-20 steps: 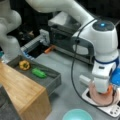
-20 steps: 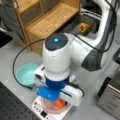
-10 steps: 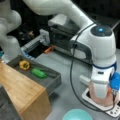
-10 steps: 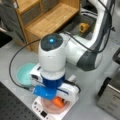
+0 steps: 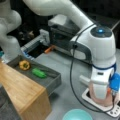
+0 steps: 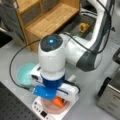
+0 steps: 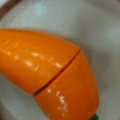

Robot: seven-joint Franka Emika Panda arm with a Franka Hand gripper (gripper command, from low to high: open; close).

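The gripper (image 6: 58, 98) points straight down into a pink bowl (image 6: 51, 107) that sits on a white scale (image 6: 41, 113); the arm's wrist hides its fingers in both front views, so I cannot tell whether it is open or closed. Right under it lies an orange carrot (image 7: 47, 72), which fills the wrist view against the bowl's pale inside; a cut line runs across the carrot and a bit of green shows at its tip. In a front view only a small orange part of the carrot (image 6: 58, 101) shows below the wrist. Near the gripper, on the grey counter (image 5: 67, 67), stands a teal bowl (image 6: 25, 73). Well apart from it, a dark tray (image 5: 53, 77) holds a green vegetable (image 5: 38, 73) and a yellow pepper (image 5: 24, 65), beside a wooden shelf (image 5: 22, 90).
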